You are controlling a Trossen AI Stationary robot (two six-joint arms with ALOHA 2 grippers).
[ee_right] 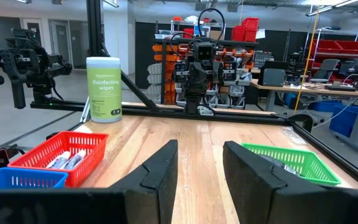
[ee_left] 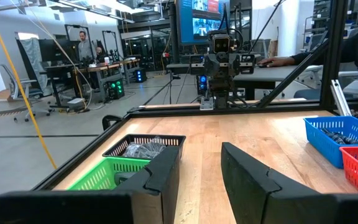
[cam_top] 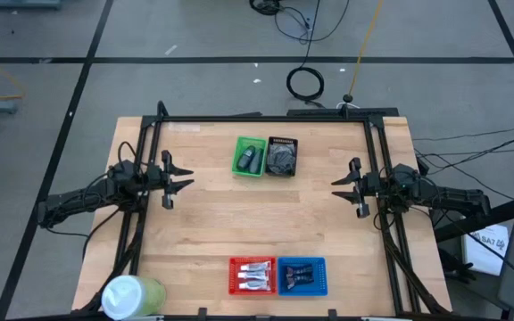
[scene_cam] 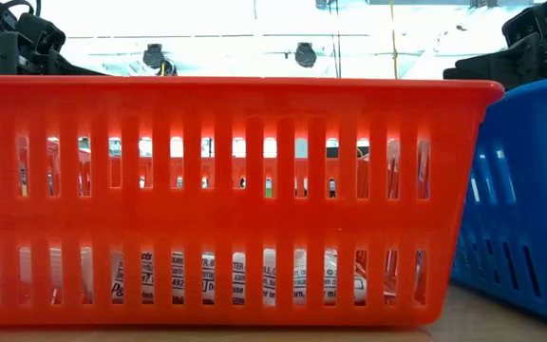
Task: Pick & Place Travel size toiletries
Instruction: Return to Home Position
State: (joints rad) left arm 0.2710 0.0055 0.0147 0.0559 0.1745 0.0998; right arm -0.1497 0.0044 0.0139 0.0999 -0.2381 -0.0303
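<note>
Hovering at opposite table sides in high view: left gripper (cam_top: 178, 176), right gripper (cam_top: 344, 185), jaws spread, empty, likely parked clear because sorting looks finished. White tubes (cam_top: 253, 277) lie in red tray (cam_top: 232, 276), navy tubes (cam_top: 300, 275) in blue tray (cam_top: 325, 276), grey ovals (cam_top: 251, 160) in green tray (cam_top: 237, 156).
Low view: white tubes show through red tray slots.
Wrist views: each gripper's jaws apart, nothing between.

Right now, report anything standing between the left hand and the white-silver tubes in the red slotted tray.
Nothing visible does. The open left hand sits at the table's left side; only bare wooden tabletop lies between it and the white-silver tubes in the red slotted tray.
</note>
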